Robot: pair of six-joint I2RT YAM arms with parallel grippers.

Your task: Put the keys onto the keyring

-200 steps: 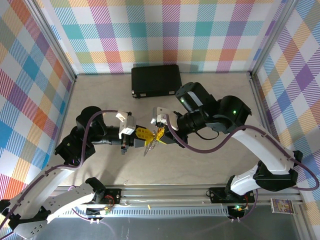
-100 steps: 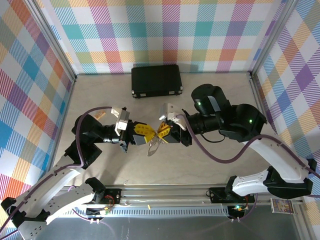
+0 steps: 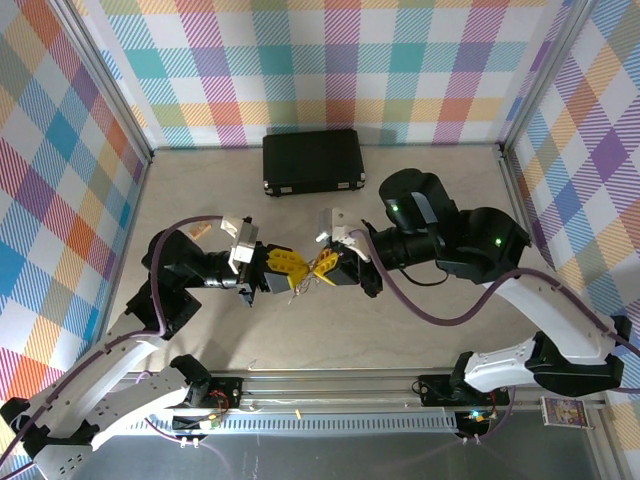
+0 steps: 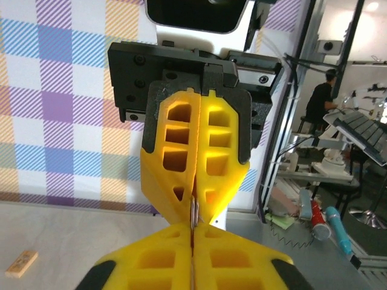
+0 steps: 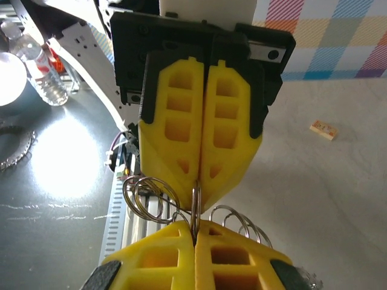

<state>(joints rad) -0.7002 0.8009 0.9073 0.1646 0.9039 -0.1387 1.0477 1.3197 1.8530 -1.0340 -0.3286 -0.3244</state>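
Note:
Over the middle of the table my left gripper [image 3: 296,270] and right gripper [image 3: 314,270] meet tip to tip. Between them hangs the keyring [image 3: 297,285], a thin silver wire. In the right wrist view my right gripper [image 5: 195,228] is shut on an upright strand of the keyring [image 5: 195,208]. The left gripper [image 5: 196,196] pinches the same strand from the far side. Small silver rings [image 5: 145,193] fan out on both sides. In the left wrist view my left gripper [image 4: 193,226] is shut on the thin metal [image 4: 193,212], facing the right gripper [image 4: 195,204]. The keys are out of view.
A black rectangular case [image 3: 312,161] lies at the back of the table. A small tan block [image 5: 323,129] rests on the tabletop, also seen as the tan block [image 4: 22,263]. Plaid walls close three sides. A metal rail [image 3: 330,415] runs along the front.
Over the last second both grippers rose slightly, still tip to tip. The silver loop that dangled below them now sits higher, tucked close under the fingertips.

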